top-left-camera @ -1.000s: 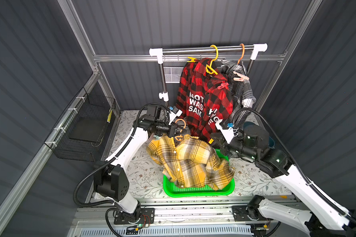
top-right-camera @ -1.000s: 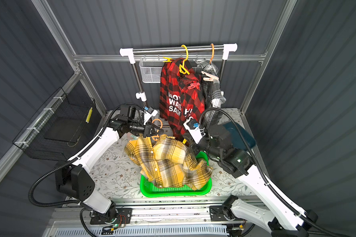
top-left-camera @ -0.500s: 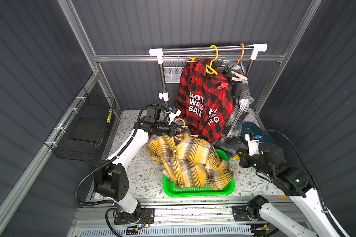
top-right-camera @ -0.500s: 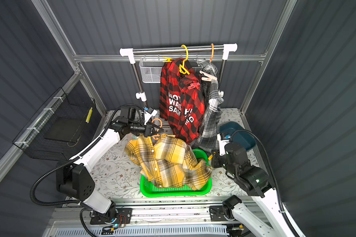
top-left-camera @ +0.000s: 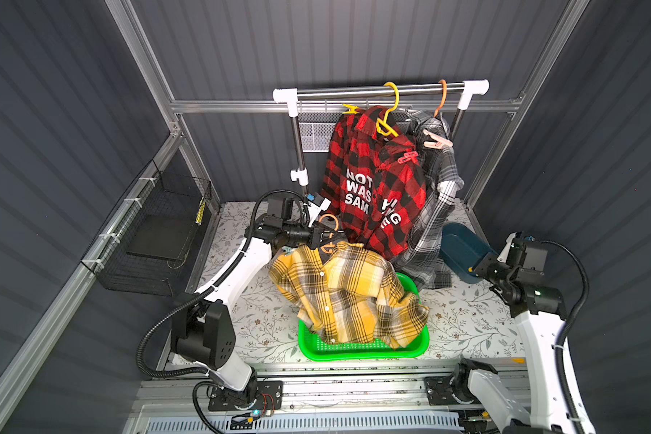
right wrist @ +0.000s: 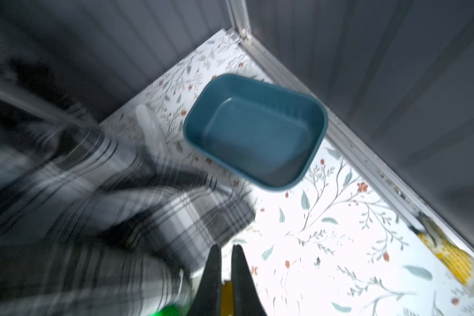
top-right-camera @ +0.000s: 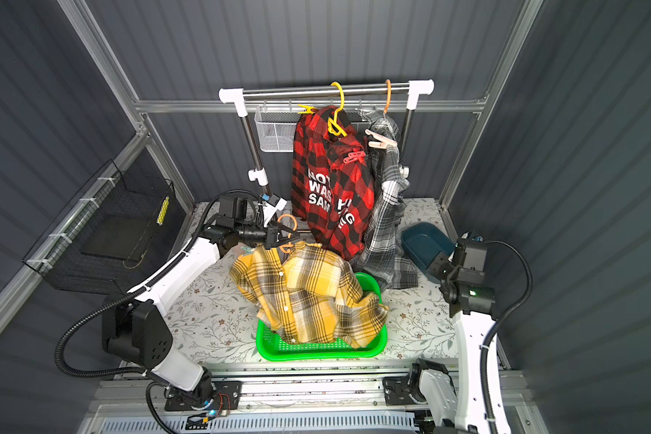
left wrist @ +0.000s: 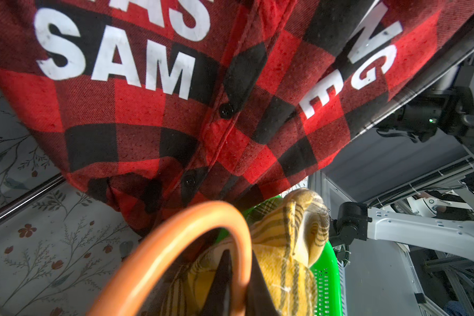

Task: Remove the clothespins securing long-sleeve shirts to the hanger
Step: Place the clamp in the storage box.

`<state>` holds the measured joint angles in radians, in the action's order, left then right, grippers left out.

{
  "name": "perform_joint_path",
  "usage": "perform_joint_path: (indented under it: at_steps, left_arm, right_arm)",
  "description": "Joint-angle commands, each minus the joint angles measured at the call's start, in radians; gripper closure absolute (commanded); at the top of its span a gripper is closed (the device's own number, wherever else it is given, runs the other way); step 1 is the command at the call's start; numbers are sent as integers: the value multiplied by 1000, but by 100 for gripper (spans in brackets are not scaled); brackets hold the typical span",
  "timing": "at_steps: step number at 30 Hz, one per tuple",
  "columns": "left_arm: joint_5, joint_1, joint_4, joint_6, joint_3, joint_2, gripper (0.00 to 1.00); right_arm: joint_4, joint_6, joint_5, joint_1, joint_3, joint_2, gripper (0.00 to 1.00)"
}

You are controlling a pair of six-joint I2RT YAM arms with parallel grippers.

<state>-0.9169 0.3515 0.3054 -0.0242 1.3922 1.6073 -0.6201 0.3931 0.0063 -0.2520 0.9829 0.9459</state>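
Note:
My left gripper is shut on the orange hanger of the yellow-and-black shirt, which sags into the green basket. A pale blue-grey clothespin sits on its shoulder. The red check shirt hangs on a yellow hanger with a yellow clothespin and a red clothespin. The grey plaid shirt carries a salmon-pink clothespin. My right gripper is shut on a yellow clothespin near the blue bin.
The rail spans the back, with a white mesh basket hung behind it. A black wire basket is fixed to the left wall. The right arm stands close to the right wall and the frame post.
The right arm has swung from the shirts out to the right, beside the blue bin, with its jaws still shut. The grey shirt has dropped back to hang. The left arm has not moved.

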Motion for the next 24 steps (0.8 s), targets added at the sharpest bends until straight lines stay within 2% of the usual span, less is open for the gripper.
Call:
perform_joint_path:
  at_steps: [1,4,8,9,10,11,13,15,19,24]
  left_arm:
    - [-20,-8,-22,-16,-16,-34,100]
    - [-22,-8,-41,-30,-25,-38,100]
    - [-17,-9,-51,-41,-30,-40,100]
    - [-17,-8,-51,-41,-29,-40,100]
    - [-16,-8,-51,-40,-29,-40,100]
    - [-17,-8,-51,-40,-28,-40,100]
    - [-14,-9,-46,-39,-27,-41,100]
    - [-10,-8,-44,-37,-28,-41,100]
    - [-6,-8,-47,-38,-28,-35,100]
    - [-2,-8,-28,-21,-21,-36,100]
  right_arm:
    - [178,8,51,-17,-19,124,100]
    - [283,-3,98,-29,3,262,100]
    - [334,-16,107,-44,84,441,100]
    - [338,-16,103,-49,108,478,96]
    - [337,-17,105,-49,128,506,73]
    - [333,-19,109,-51,150,532,55]
    - [332,-25,101,-51,174,547,40]
    - [343,-24,90,-51,175,521,34]
    - [343,-23,19,-26,168,397,30]
    - [362,-99,-33,163,157,138,26]
